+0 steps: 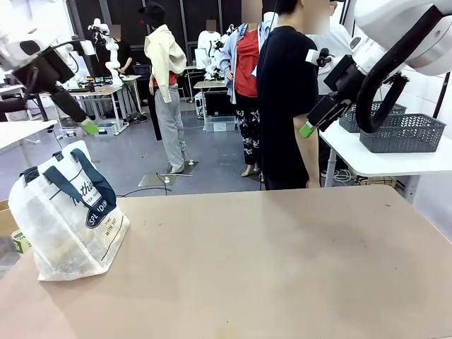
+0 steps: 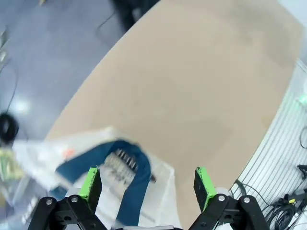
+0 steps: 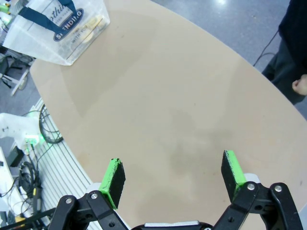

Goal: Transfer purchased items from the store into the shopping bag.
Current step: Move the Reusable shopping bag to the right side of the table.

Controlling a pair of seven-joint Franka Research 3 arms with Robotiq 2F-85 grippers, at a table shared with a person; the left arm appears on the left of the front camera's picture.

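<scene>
The shopping bag [image 1: 67,212], whitish translucent plastic with navy handles and an oval print, stands on the tan table's left side. My left gripper [image 1: 86,126] hangs open high above it; in the left wrist view the bag [image 2: 120,172] lies straight below the open left gripper [image 2: 148,182]. My right gripper [image 1: 308,127] is raised at the upper right, open and holding nothing. Its own view shows the open right gripper [image 3: 172,175] over bare table, with the bag [image 3: 57,28] far off. The store [image 1: 402,133], a dark grey mesh basket, sits on a white side table behind the right arm. Items show through the bag's translucent side.
A person in black [image 1: 286,99] stands at the table's far edge, one hand [image 3: 300,85] near it. A second mesh basket [image 1: 353,119] stands behind the first. The tan table [image 1: 268,268] stretches bare from the bag to its right edge. Cables lie on the floor [image 3: 43,134] beside it.
</scene>
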